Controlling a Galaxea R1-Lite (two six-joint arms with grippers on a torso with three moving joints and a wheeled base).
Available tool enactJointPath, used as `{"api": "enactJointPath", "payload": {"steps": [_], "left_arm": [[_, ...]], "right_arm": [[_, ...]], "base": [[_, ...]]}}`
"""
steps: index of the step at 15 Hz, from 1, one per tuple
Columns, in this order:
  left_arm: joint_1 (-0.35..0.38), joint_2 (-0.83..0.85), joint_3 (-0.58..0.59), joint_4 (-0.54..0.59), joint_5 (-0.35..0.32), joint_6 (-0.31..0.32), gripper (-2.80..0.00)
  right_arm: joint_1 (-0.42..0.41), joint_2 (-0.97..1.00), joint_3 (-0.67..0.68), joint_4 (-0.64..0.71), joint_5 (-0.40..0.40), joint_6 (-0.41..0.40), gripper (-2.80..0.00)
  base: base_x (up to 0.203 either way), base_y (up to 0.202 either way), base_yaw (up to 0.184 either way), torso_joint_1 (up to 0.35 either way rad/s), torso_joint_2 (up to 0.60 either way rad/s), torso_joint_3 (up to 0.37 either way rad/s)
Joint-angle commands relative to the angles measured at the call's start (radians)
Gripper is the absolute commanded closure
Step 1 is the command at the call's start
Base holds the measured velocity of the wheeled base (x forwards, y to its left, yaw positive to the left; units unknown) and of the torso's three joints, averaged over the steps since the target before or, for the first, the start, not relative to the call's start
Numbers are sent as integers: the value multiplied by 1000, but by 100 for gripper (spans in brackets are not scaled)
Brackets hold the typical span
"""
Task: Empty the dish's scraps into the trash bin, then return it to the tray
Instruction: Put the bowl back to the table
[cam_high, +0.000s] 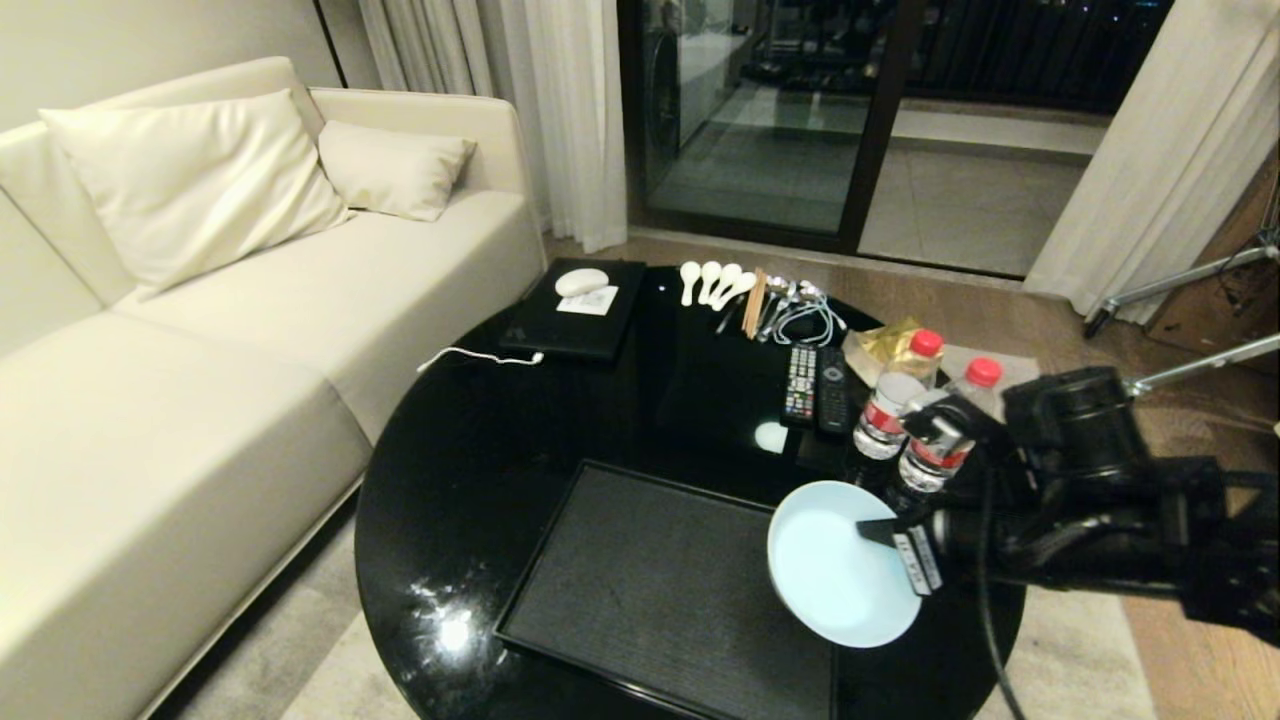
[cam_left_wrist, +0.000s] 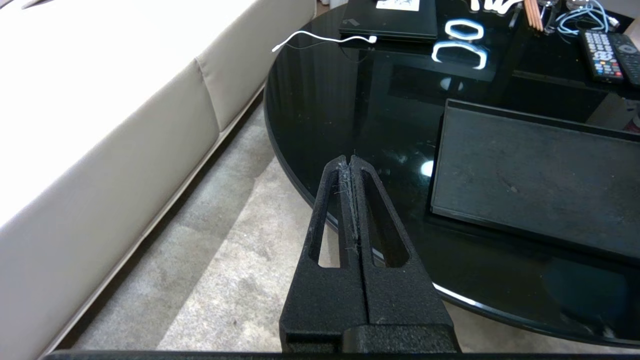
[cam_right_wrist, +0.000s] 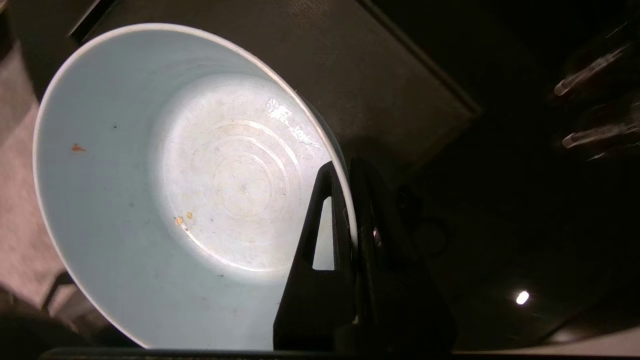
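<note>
Nearest the robot: right gripper (cam_high: 880, 530) clamped on the rim of the dish (cam_high: 835, 565), one finger inside the wall, one outside, rim pinched between them. In the right wrist view the fingers (cam_right_wrist: 320, 220) straddle the white edge of the dish (cam_right_wrist: 165, 190) plainly. The dish is all but empty — only a few orange specks of scraps (cam_right_wrist: 77, 148) cling to the inner wall and floor. Judged from that, the tipping step is done; the return is what remains. The bin is in no view.

Key relation: the dish hangs tilted off the right end of the tray (cam_high: 650, 590), its left rim overlapping the tray's right edge in the head view. The tray lies to the left of the gripper, long axis running left to right across the table (cam_high: 450, 450), surface bare. So the coming move looks like a short carry leftward and a lowering, with the dish levelled first so it lands on its base, not its rim.

Left gripper (cam_left_wrist: 352, 200) — fingers pressed together, holding nothing, hanging off the table's left edge over the rug (cam_left_wrist: 210, 260). The right arm is the nearer one and has the load.

Farther back: bottles (cam_high: 905, 415) just behind the right gripper, remotes (cam_high: 815, 385), spoons (cam_high: 710, 280), a laptop (cam_high: 575, 320) — all well apart from the tray.
</note>
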Motion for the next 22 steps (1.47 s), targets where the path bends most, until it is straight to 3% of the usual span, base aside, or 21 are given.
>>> {"api": "enactJointPath", "payload": {"steps": [1, 3, 6, 18, 19, 22], "left_arm": [[0, 0, 0, 0, 1, -1, 0], [0, 0, 0, 0, 1, -1, 0], [0, 0, 0, 0, 1, -1, 0], [0, 0, 0, 0, 1, -1, 0], [0, 0, 0, 0, 1, -1, 0], [0, 0, 0, 0, 1, -1, 0]], "right_arm": [[94, 234, -90, -15, -126, 149, 0], [145, 334, -144, -20, -192, 261, 0], [165, 453, -179, -31, -213, 336, 0], [163, 574, -315, -69, -216, 411, 0], [163, 580, -315, -74, -216, 421, -280], [160, 583, -314, -76, -247, 424, -280]], "base": [[0, 0, 0, 0, 0, 0], [0, 0, 0, 0, 0, 0], [0, 0, 0, 0, 0, 0], [0, 0, 0, 0, 0, 0], [0, 0, 0, 0, 0, 0], [0, 0, 0, 0, 0, 0]]}}
